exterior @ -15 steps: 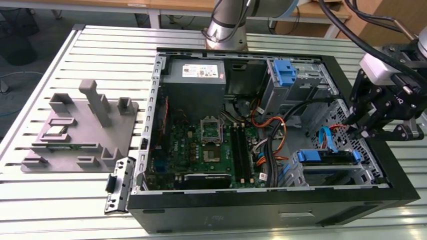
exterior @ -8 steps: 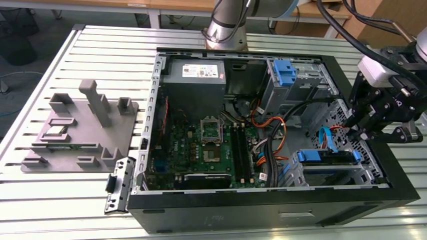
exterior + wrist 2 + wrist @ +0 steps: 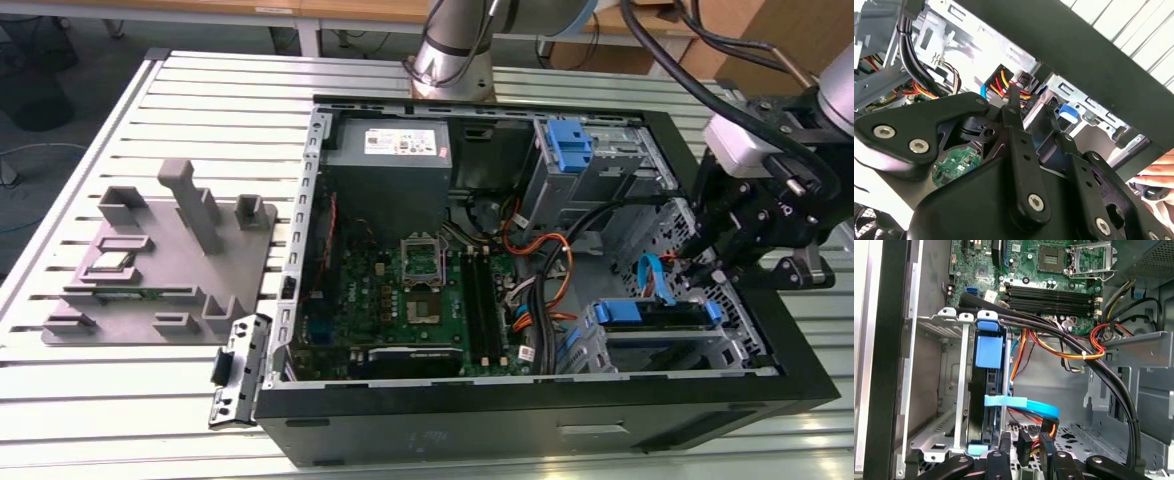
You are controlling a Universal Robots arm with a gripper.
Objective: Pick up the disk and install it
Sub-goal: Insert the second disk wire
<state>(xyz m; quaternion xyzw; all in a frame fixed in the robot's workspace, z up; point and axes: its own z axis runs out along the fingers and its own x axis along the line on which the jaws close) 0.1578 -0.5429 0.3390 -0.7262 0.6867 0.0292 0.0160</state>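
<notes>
Here we are looking at the flat silver-metal hard disk with blue plastic rails [image 3: 651, 313], which is sitting on edge inside the grey sheet-metal drive cage [image 3: 667, 348] at the near corner of the open black computer case [image 3: 534, 425], on the exterior view's right. The black gripper [image 3: 721, 265] is hanging inside the case just beyond that cage, close to the disk. We are judging that the disk is lying ahead of it and slightly lower.

In the first wrist view we are seeing the disk [image 3: 985, 405] edge-on, its long axis running away from the gripper [image 3: 1025, 457] toward the green motherboard [image 3: 1054, 270]. The cage wall [image 3: 949, 390] is standing tight beside it. Whether the gripper is spread, pressed together or pinching something, we cannot tell.

Room is looking tight. A pale blue flat ribbon cable [image 3: 1019, 403] is crossing the disk's edge near the gripper. A bundle of black, red and orange wires [image 3: 1094, 357] is draping across the open space beside the cage. Any approach along the disk's axis is, we are judging, sharing its path with these leads.

The case is resting on a slatted aluminium desk [image 3: 134, 400], with a grey moulded parts fixture [image 3: 147, 270] well apart on the exterior view's left.
</notes>
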